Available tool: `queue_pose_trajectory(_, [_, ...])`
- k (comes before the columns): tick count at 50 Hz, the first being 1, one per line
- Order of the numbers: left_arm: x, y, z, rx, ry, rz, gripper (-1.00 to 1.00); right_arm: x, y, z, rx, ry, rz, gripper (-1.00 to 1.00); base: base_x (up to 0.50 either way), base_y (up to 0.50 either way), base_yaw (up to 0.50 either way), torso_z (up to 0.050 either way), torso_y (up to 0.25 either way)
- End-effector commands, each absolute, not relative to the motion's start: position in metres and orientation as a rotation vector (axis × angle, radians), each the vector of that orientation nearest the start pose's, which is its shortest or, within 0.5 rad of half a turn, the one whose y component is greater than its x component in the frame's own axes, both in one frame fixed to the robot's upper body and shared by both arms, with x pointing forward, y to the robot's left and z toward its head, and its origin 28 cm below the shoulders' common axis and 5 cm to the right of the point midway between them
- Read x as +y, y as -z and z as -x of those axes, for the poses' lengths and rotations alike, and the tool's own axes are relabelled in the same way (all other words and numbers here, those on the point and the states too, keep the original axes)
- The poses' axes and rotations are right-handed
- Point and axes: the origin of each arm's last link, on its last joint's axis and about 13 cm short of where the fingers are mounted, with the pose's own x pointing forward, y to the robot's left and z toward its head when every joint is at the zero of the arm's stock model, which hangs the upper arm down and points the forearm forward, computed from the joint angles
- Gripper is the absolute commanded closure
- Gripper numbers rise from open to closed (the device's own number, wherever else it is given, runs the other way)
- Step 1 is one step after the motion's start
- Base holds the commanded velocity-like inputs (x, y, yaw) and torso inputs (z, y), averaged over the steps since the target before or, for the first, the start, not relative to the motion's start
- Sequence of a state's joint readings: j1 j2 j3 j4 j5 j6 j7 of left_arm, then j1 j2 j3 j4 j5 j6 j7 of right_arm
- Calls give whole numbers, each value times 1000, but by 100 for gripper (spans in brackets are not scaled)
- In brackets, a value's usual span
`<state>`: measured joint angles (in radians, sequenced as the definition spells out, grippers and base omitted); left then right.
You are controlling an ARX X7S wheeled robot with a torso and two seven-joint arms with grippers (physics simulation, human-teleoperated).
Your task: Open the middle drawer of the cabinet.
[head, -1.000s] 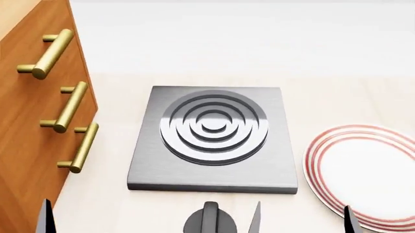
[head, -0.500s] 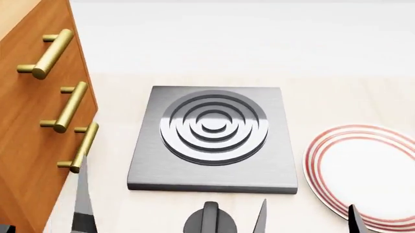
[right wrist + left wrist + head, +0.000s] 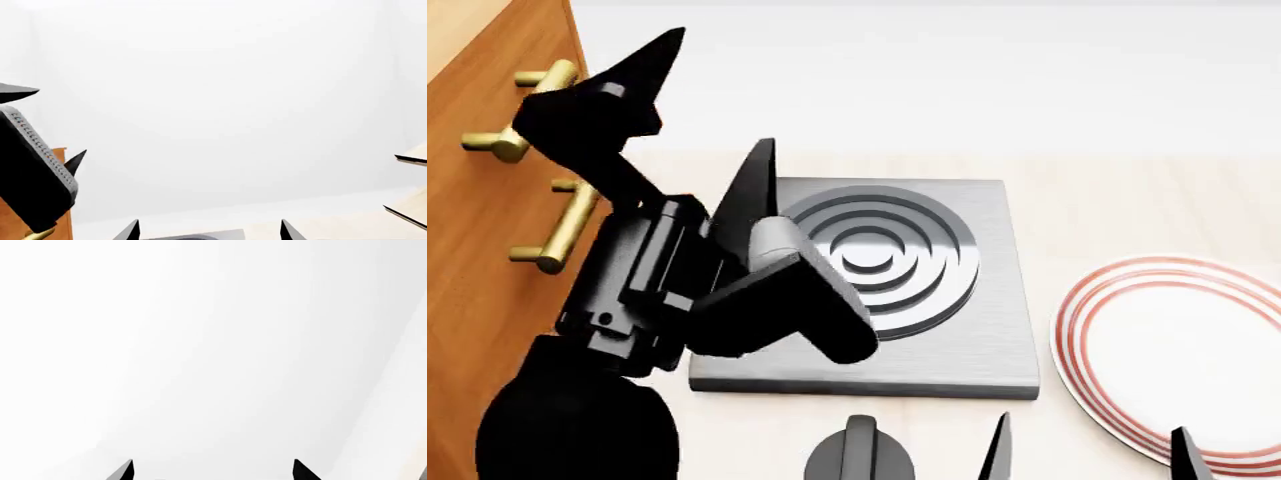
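The cabinet (image 3: 481,120) is an orange-brown wooden box at the left of the head view. Its top brass handle (image 3: 545,88) shows in part. The middle drawer (image 3: 487,215) carries the second brass handle (image 3: 561,235), and it looks shut flush. The lowest handle is hidden behind my left arm. My left gripper (image 3: 718,92) is raised, open and empty, its fingers spread just right of the top two handles and touching nothing. In the left wrist view, the left gripper (image 3: 212,470) faces blank white. My right gripper (image 3: 1094,445) is open and empty at the bottom edge, and it also shows in its wrist view (image 3: 209,231).
A grey square hob (image 3: 961,330) with ringed grooves lies in the middle of the pale counter. A round black knob (image 3: 857,455) sits in front of it. A white plate (image 3: 1174,350) with red rim rings lies at the right. Pale wood panels (image 3: 410,200) show in the right wrist view.
My left arm has risen from the bottom edge to in front of the cabinet's handles, covering the lowest one. The right gripper's tips have drifted slightly right.
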<state>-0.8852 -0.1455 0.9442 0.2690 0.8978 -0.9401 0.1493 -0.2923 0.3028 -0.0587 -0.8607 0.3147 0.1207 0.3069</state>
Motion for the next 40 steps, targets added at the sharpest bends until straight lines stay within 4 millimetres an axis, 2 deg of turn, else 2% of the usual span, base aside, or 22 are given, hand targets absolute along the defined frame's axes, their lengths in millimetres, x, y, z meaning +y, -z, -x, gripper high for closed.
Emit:
queue_pose_trajectory(1, [119,-225,-356,-350,-119,-1468,-100,-115,-135,-129,-380,7,-151,-100,0,0,0,0,0])
queue_pose_trajectory(5, [116,-211,-378,-287,-131,-1510,-100,-115,-136,-127,-381,10,-151,-100,0,0,0,0,0])
queue_pose_trajectory(13, [129,-189,-397,-136,-88,-1483,-100,-117,-136,-126,-392,17,-163,-100,0,0,0,0,0])
queue_pose_trajectory(19, [133,-183,-399,-151,-81,-1522,-100,-118,-137,-126,-393,22,-169,-100,0,0,0,0,0])
queue_pose_trajectory(20, [138,-176,-400,-149,-90,-1538,-100,-118,-137,-128,-390,16,-174,-100,0,0,0,0,0])
queue_pose_trajectory(32, [150,-167,-403,-133,-146,-1558,-100,-117,-137,-127,-390,11,-180,-100,0,0,0,0,0])
queue_pose_trajectory(40, [149,-160,-402,-135,-128,-1536,-100,-116,-138,-126,-391,1,-182,-100,0,0,0,0,0])
